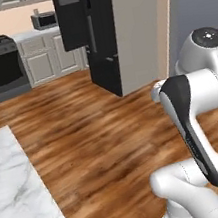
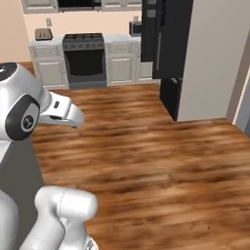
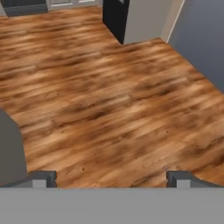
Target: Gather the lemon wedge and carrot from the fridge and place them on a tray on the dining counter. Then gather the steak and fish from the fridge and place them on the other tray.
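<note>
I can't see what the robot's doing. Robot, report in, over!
Gripper open, holding nothing, over bare wood floor. Fridge ahead, one door open. Dining counter at left. Nothing in the way.

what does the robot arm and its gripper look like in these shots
The arm is glossy white with rounded, bulbous segments, a long dark charcoal panel running down one link, and a dark round cap with pale specks on top of a joint. In the hand view the gripper shows two small, blocky dark grey fingertips. No cables or markings are readable.

A black oven range stands between beige cabinets.
</note>
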